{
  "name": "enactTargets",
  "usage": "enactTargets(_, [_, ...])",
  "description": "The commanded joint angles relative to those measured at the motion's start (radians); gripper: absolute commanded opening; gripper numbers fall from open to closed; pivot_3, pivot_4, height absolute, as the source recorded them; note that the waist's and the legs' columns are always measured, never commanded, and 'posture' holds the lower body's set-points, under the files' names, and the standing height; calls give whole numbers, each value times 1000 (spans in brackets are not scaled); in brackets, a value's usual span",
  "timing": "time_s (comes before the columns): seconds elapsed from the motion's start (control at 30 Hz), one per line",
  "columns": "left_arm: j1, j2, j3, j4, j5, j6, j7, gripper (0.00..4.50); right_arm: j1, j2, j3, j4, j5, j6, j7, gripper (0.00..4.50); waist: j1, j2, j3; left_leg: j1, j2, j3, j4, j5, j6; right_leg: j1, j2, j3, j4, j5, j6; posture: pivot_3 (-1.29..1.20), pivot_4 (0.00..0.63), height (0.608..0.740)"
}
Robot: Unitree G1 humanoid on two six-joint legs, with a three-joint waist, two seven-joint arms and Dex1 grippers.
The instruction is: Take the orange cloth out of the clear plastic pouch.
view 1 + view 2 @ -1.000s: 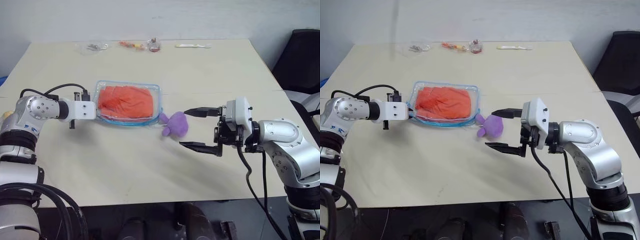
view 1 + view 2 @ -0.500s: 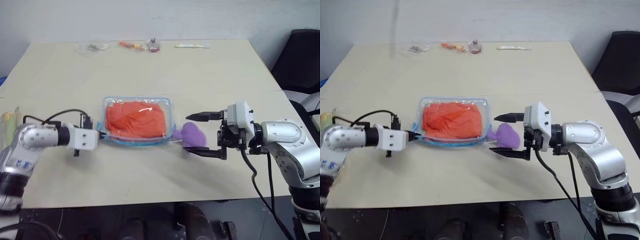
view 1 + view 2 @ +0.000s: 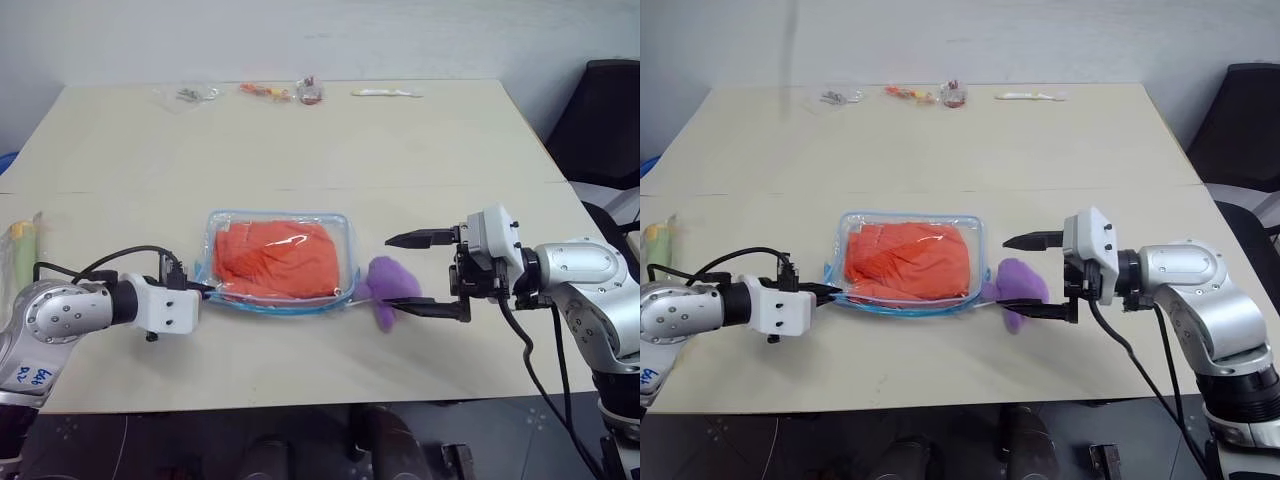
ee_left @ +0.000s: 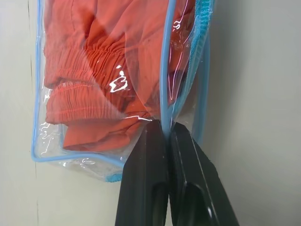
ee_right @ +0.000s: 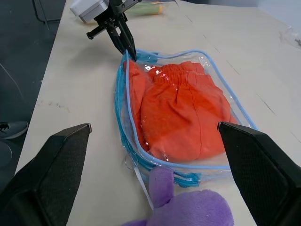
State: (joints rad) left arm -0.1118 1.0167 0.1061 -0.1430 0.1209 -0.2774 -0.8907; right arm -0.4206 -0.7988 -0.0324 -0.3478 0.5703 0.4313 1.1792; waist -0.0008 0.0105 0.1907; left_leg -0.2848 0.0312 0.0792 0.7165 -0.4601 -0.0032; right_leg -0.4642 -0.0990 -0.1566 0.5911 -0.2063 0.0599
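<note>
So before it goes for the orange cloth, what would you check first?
1. Left tool shut on the pouch's blue edge: ok.
2. Right tool open: ok.
3. Cloth out of the pouch: not ok, all of it lies inside.
4. Pouch mouth open enough to reach in: cannot tell.
5. Right tool's way to the pouch clear: not ok, the purple toy sits between its fingers, against the pouch.
6. Pouch flat on the table: ok.
</note>
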Motion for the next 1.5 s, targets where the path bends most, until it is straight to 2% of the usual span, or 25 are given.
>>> enactTargets(0.03, [-14,8,27,-5,-33,5,0,688,2,-15,-33,-6,0,-15,-10,4500,0,0,0,0,0,0,0,0,0,0,0,0,0,0,0,0,150,740])
enactTargets(0.23, [20,-4,59,-76,-100,103,-8,2547,42,-14,-43,-15,-18,-14,-47,4500,0,0,0,0,0,0,0,0,0,0,0,0,0,0,0,0,150,740])
enactTargets(0.3, [68,-1,112,-170,-234,278,-55,3149,58,-2,-37,-12,-54,-11,-100,4500,0,0,0,0,0,0,0,0,0,0,0,0,0,0,0,0,150,740])
enactTargets(0.37, [106,14,187,-271,-422,516,-95,3149,69,10,-26,-10,-82,-4,-147,4500,-1,0,0,0,0,0,0,0,0,0,0,0,0,0,0,0,150,740])
enactTargets(0.47, [146,79,351,-406,-783,892,-156,3149,89,31,-8,-21,-97,36,-207,4500,-2,0,0,0,1,0,0,0,0,0,0,1,0,0,0,0,150,740])
enactTargets(0.53, [142,112,445,-453,-962,1027,-179,3149,101,44,7,-20,-109,54,-232,4500,-2,1,1,0,1,0,0,0,-1,0,0,1,1,-1,-1,0,150,740])
enactTargets(0.63, [89,140,513,-469,-1144,1145,-136,3149,114,64,30,6,-133,74,-268,4500,0,2,0,0,0,0,0,0,-1,1,0,2,0,-1,-1,0,150,740])
enactTargets(0.73, [23,156,522,-466,-1250,1208,-67,3149,119,85,49,30,-142,96,-288,4500,0,2,0,0,0,-1,1,0,-1,1,1,2,0,-1,-1,0,150,740])
enactTargets(0.9, [-33,155,484,-489,-1270,1222,9,3149,119,113,84,94,-185,75,-303,4500,-4,2,0,0,0,0,-1,0,-2,2,3,3,0,-1,-2,0,150,740])
enactTargets(1.0, [-54,147,462,-491,-1275,1225,45,3179,116,132,76,111,-179,70,-306,3923,-5,2,0,0,0,0,-1,0,-3,2,3,3,0,-1,-2,0,150,740])
enactTargets(1.3, [-82,143,412,-482,-1241,1209,80,3179,123,133,43,64,-156,41,-287,867,-4,2,0,0,0,1,-1,0,-3,2,3,4,0,-1,-2,0,150,740])
enactTargets(1.4, [-78,144,404,-485,-1227,1203,77,3179,121,126,17,34,-133,46,-279,21,-4,2,0,0,0,1,-1,0,-3,1,3,4,0,-1,-2,0,150,740])
enactTargets(1.5, [-88,141,395,-480,-1223,1202,82,3179,111,123,-5,-4,-114,19,-255,21,-4,2,0,0,0,1,-1,0,-3,2,3,4,0,-1,-2,0,150,740])
